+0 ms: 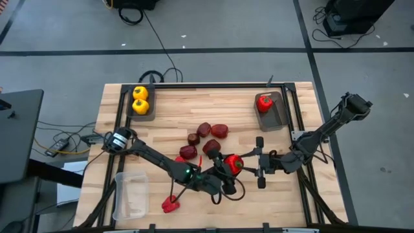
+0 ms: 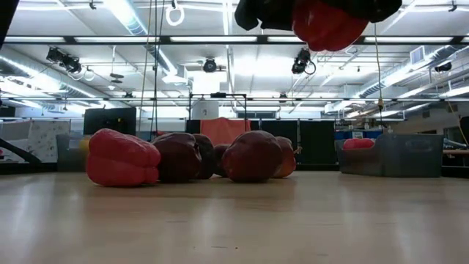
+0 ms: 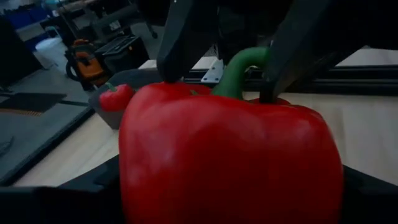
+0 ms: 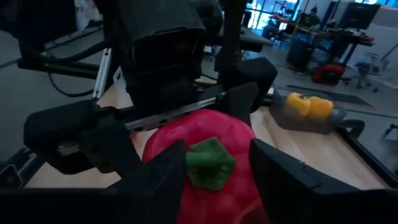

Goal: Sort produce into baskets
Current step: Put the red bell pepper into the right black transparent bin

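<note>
— Room around the edges?

— Plenty of bare surface (image 1: 194,107) along the far side, between the grey basket (image 1: 131,109) with two yellow peppers (image 1: 140,99) at the far left corner and the other grey basket (image 1: 277,114), holding one red pepper (image 1: 264,102), at the far right. Clear tray (image 1: 131,196) near the front left edge, with another red pepper (image 1: 170,205) lying just beside it. Cluster of maroon fruits (image 1: 206,137) mid-surface, close behind both arms.

— And the fingers?

— Meeting at the front centre, over a red bell pepper (image 1: 233,163) lifted off the wood; up at the top of the low view (image 2: 328,22), well clear of the pile. Left gripper (image 1: 226,169) closed against the pepper's sides. Right gripper (image 1: 249,162) reaching in from the other side, fingers (image 4: 161,171) part open, one on each side of the green stem (image 4: 209,163), right up against the pepper's top; actual pressing, cannot tell.
</note>
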